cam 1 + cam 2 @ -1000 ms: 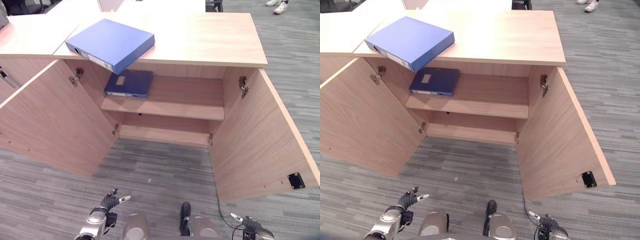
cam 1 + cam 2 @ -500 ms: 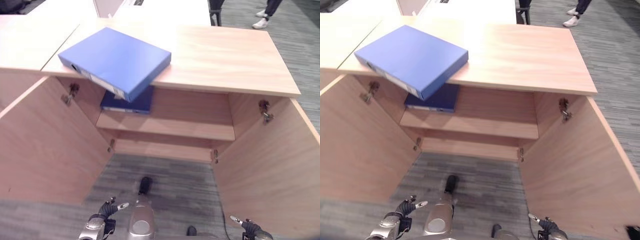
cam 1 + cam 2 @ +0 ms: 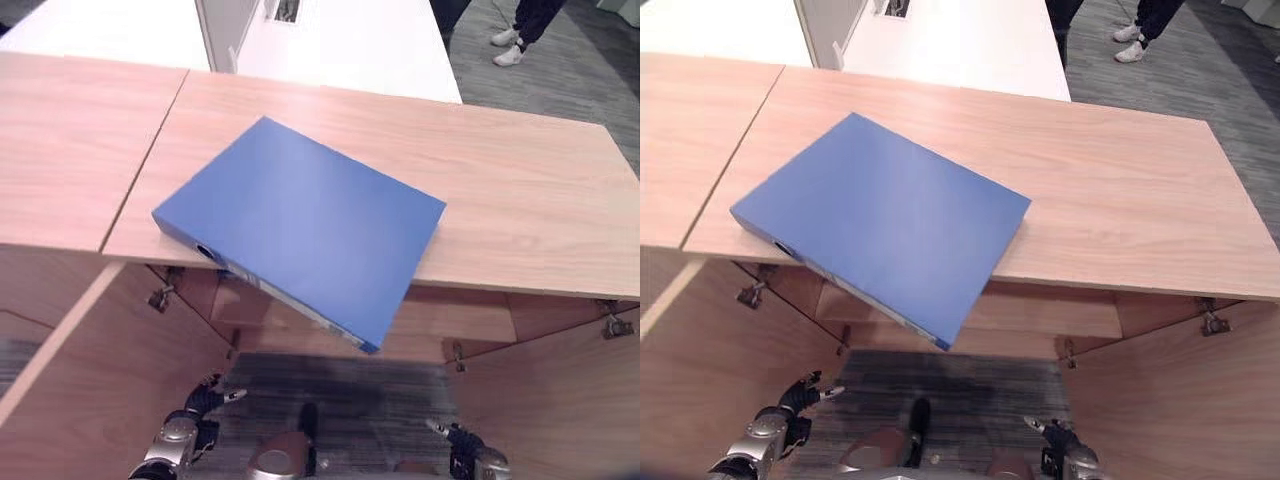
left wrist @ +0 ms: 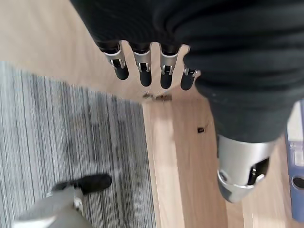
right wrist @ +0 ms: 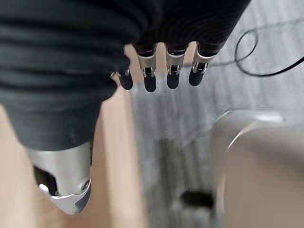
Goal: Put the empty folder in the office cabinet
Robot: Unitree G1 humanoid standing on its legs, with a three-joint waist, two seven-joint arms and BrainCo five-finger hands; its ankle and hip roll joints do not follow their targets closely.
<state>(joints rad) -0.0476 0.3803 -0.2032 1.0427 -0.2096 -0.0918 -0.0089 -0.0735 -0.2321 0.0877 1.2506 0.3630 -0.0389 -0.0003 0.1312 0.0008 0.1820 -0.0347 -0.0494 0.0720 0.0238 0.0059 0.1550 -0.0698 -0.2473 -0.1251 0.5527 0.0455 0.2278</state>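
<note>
Blue folder (image 3: 300,228) flat on cabinet top (image 3: 520,190), skewed, near corner overhanging front edge above open cabinet interior; both hands empty. Left hand (image 3: 200,400) low at bottom left, fingers (image 4: 142,71) straight, relaxed, holding nothing, just beside open left door (image 3: 90,390). Right hand (image 3: 455,440) low at bottom right, fingers (image 5: 173,76) extended, nothing held, near right door (image 3: 560,400). Grey carpet (image 3: 330,380) open between doors; person's shoes (image 3: 505,45) far behind cabinet.

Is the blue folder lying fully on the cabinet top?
No, the blue folder lies at an angle, and its near corner sticks out past the front edge of the cabinet top.
</note>
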